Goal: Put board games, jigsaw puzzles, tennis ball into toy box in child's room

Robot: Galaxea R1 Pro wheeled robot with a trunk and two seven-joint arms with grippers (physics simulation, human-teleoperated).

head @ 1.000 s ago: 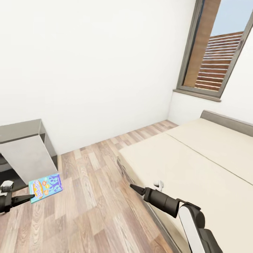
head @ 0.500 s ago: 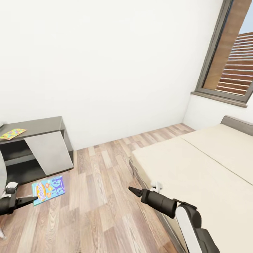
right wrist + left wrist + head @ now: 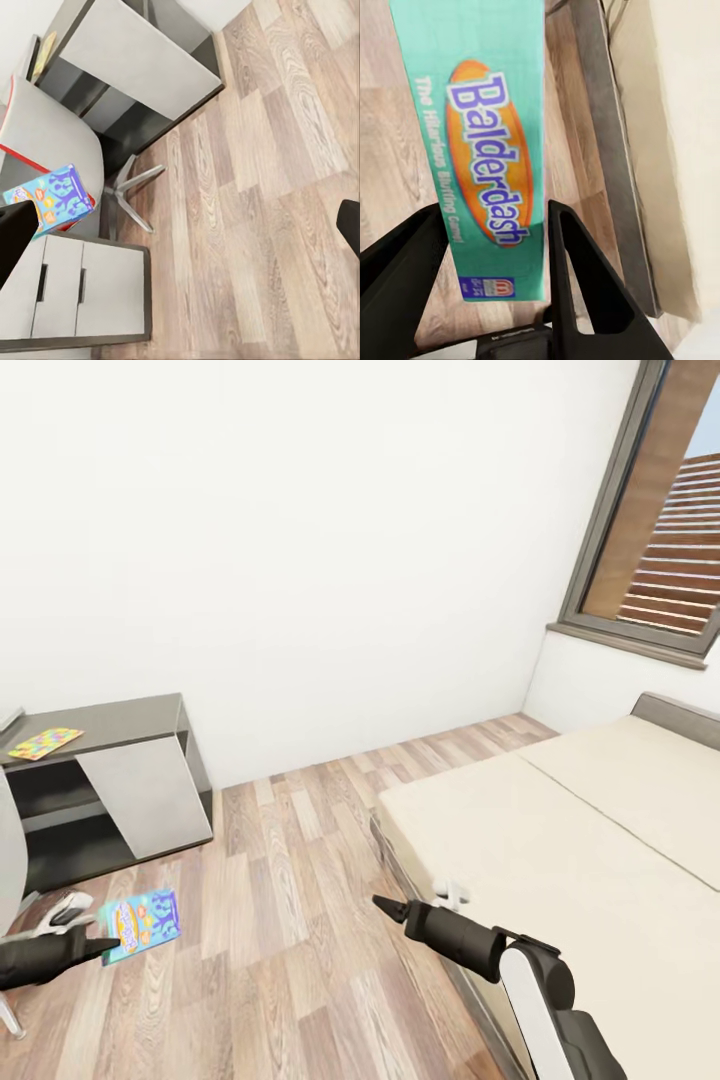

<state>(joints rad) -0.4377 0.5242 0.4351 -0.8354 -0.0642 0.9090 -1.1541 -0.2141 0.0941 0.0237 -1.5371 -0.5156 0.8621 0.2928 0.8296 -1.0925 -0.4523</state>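
Head view: the left gripper (image 3: 100, 942) holds a board game (image 3: 142, 924) low over the wood floor (image 3: 290, 920), near a grey table (image 3: 110, 780). A jigsaw puzzle (image 3: 44, 742) lies flat on the tabletop. The bed (image 3: 560, 840) with two beige mattress sections stands at the robot's right, below a grey-framed window (image 3: 650, 530). The right gripper (image 3: 382, 905) points forward just beside the bed's edge; whether its fingers are apart or together cannot be told from here.

Left wrist view: both dark fingers (image 3: 585, 285) close on the edge of the game (image 3: 484, 150), a teal box with an orange oval logo reading "Balderdash".

Right wrist view: the right gripper's fingertips (image 3: 15, 232) sit at opposite borders, spread wide with nothing between them. The game (image 3: 49, 196) shows beside a grey chair (image 3: 52, 142) and a drawer unit (image 3: 71, 296).
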